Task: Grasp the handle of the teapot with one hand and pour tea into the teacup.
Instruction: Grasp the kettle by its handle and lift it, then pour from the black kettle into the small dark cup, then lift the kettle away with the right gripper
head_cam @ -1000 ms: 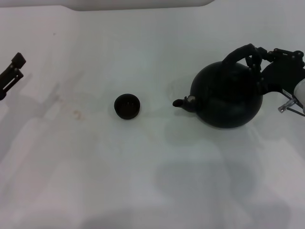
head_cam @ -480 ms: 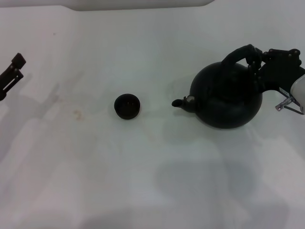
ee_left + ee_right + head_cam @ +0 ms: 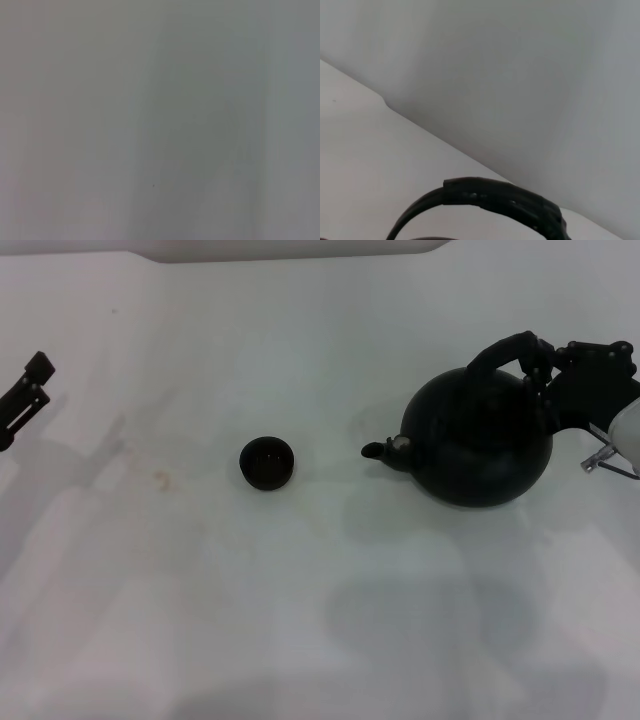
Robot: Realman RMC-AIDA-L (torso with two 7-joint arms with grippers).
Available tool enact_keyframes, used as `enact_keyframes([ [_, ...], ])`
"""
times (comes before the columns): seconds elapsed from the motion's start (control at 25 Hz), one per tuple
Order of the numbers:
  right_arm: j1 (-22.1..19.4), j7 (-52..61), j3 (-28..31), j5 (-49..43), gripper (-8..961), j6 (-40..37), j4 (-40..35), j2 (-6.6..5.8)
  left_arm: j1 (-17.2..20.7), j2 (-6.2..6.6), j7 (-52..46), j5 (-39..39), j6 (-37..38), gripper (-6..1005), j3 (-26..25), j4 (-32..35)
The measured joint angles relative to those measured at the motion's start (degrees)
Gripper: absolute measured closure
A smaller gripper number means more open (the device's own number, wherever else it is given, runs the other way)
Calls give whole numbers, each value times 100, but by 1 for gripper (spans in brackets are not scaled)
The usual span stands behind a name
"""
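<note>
The round matte-black teapot is at the right of the white table, its short spout pointing left toward the teacup. The tiny dark teacup stands upright near the middle, well clear of the spout. My right gripper is shut on the right end of the black arched handle, which rises over the pot. The handle also shows as a dark arc in the right wrist view. My left gripper is parked at the far left edge, away from both objects.
The white table spreads around the cup and pot. A faint brownish stain lies left of the cup. A pale raised edge runs along the back. The left wrist view shows only blank grey.
The teapot has shifted very slightly upward in the right gripper's hold. The cup and the left arm have not moved.
</note>
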Motion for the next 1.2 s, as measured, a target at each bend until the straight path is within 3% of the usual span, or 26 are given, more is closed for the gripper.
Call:
enact_keyframes([
  [0.72, 84, -142, -48, 44, 831, -99, 254, 40, 95, 5, 428, 0, -157, 152, -22, 315],
  [1.0, 189, -139, -346, 35, 836, -549, 582, 40, 151, 15, 701, -12, -355, 153, -541, 829],
  [1.2, 310, -169, -722, -39, 837, -918, 768, 26, 216, 16, 705, -51, -348, 153, -606, 903],
])
